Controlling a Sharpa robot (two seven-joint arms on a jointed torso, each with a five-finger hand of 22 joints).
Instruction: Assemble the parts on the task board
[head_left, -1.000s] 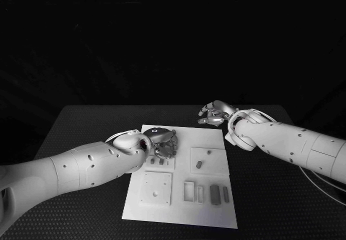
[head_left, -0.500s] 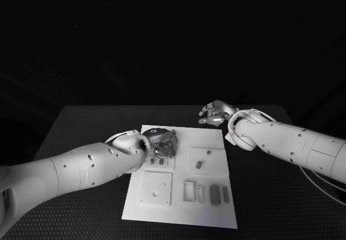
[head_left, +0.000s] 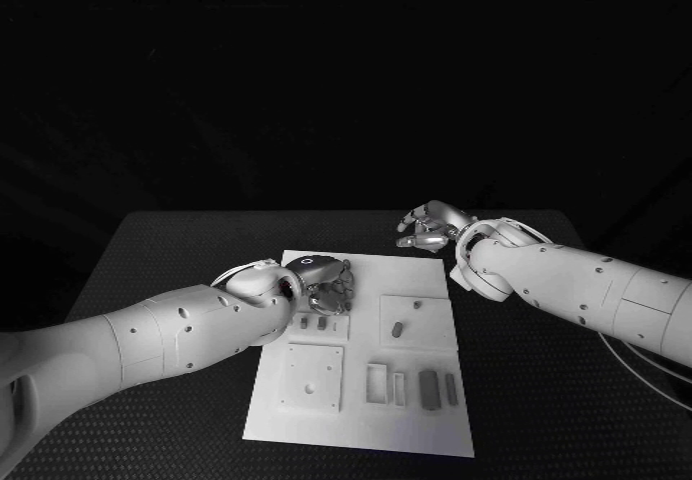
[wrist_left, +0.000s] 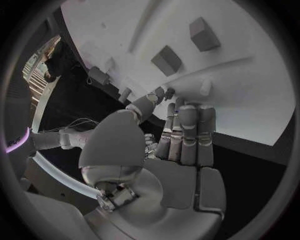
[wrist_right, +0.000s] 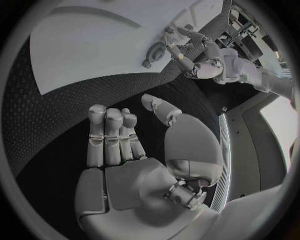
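Non-task stuff: just my black table, textured mat-like surface, running out past the white plate on every side. Same dark weave under me in the right wrist view.

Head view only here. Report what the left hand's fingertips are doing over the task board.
Observer: In the head view, the left hand's fingertips hover over the small parts on the task board. I cannot tell whether they pinch anything.
Operator: Now check the right hand's palm.
Observer: The right wrist view shows the right hand with its palm empty, thumb apart from the fingers, above the black table.
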